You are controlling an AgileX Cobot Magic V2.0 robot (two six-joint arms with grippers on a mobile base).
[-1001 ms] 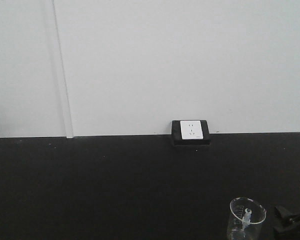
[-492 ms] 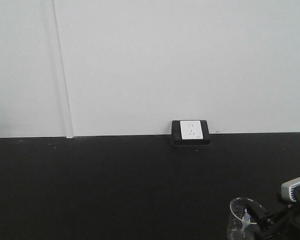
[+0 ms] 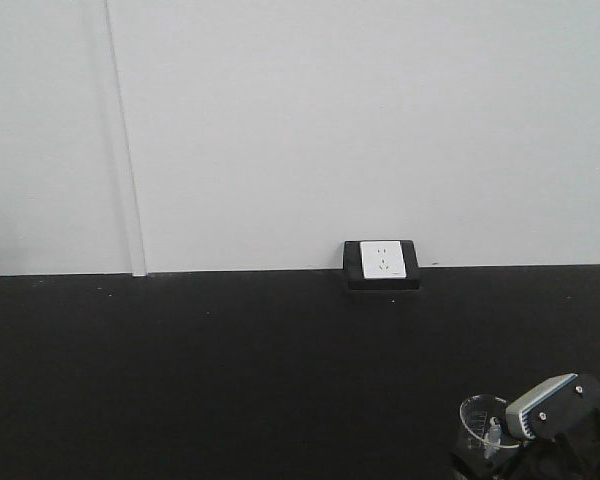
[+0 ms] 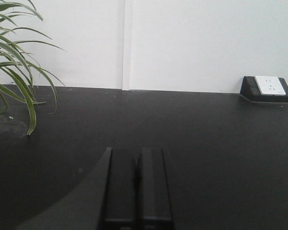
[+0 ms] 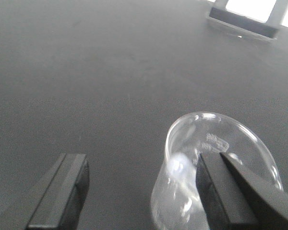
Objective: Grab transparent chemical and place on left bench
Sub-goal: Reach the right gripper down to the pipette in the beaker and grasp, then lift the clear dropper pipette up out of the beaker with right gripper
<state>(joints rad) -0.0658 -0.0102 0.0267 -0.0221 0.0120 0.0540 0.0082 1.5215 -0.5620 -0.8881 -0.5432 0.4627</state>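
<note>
So compared with half a second back, the right arm (image 3: 555,420) was seen pushed further in from the right edge, its grey housing now covering the beaker's (image 3: 478,420) right side. The beaker itself hadn't been shifted: it was still stood upright on the black table (image 3: 230,370), bottom right, well in front of the socket (image 3: 381,259).

Writing-wise, only faint white graduation marks were seen on the glass, too blurry to be read.

The right claw (image 5: 141,165) was spread wide with the beaker mostly behind and beyond its right finger. One finger (image 5: 230,191) was right against the glass, though actual contact couldn't be confirmed, and the other was kept apart. The left claw (image 4: 136,184) was pressed closed, nothing held.
</note>
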